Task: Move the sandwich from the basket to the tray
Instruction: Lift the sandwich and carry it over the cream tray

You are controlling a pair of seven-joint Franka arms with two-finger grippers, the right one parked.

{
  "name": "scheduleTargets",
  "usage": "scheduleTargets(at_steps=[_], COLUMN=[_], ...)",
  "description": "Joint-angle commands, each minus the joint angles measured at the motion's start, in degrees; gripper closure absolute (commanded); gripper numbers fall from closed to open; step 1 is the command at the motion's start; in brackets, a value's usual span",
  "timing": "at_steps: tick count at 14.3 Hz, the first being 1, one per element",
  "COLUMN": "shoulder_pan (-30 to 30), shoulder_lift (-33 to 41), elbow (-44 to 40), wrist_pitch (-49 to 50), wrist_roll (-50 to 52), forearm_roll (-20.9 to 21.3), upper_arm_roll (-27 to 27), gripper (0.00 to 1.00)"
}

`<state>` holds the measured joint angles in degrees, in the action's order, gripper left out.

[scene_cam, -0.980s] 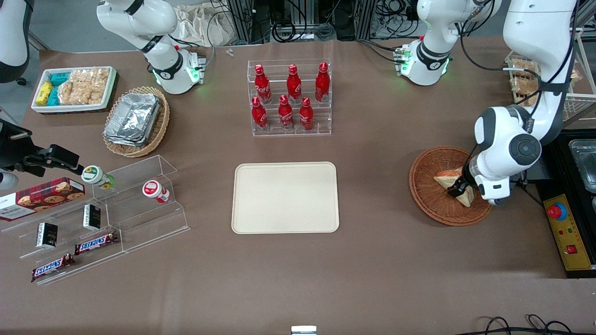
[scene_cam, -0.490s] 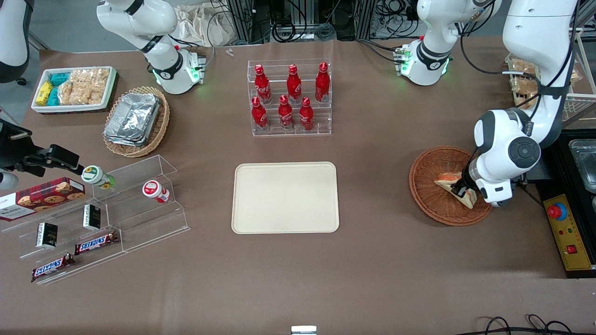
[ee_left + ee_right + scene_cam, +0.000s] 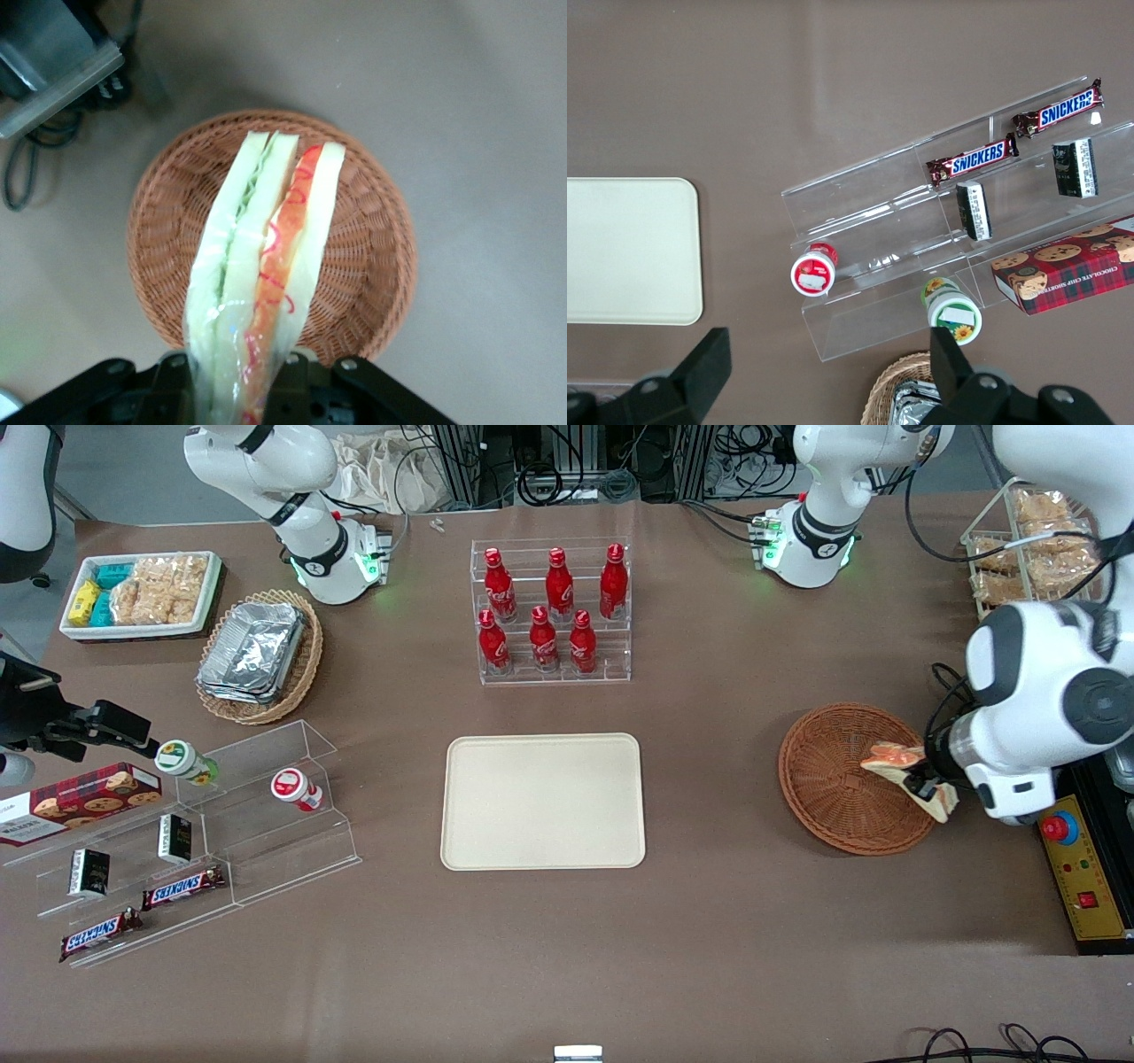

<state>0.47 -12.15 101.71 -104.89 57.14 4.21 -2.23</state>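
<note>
Front view: sandwich [image 3: 905, 775] is clamped by gripper [image 3: 921, 786], raised over basket [image 3: 833, 779] at its three-o'clock rim; tray [image 3: 542, 801] sits bare.

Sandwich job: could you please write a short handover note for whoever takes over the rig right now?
Gripper: shut on the sandwich, holding it above the basket, over the basket's edge toward the working arm's end of the table.
Basket: nothing else visible in it.
Tray: nothing on it, in front of the rack of red bottles, nearer the front camera.
Done: sandwich gripped and lifted out of the basket.
Left: carry it over to the tray, set it down flat, release, retract.
</note>
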Motion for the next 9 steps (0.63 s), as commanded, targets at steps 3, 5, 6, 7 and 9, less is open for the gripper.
scheduleTargets(at_steps=[3,5,6,7,9], shoulder_pan=[0.05,-0.03,-0.04,-0.04,-1.17], shoulder_lift=[-1.30,-2.00,-2.00,-2.26,-3.75], elbow=[-17.13,-19.79,-19.80,-19.62,-19.27], wrist_pitch=[14.87,15.68,15.59,14.55,10.17], wrist_roll=[-11.93,-20.27,-21.10,-20.15,-18.65], forearm_roll=[-3.93,-5.61,-5.79,-6.31,-6.76], upper_arm_roll=[-4.17,-8.03,-10.66,-13.04,-16.47], gripper=[1.00,1.00,1.00,1.00,1.00])
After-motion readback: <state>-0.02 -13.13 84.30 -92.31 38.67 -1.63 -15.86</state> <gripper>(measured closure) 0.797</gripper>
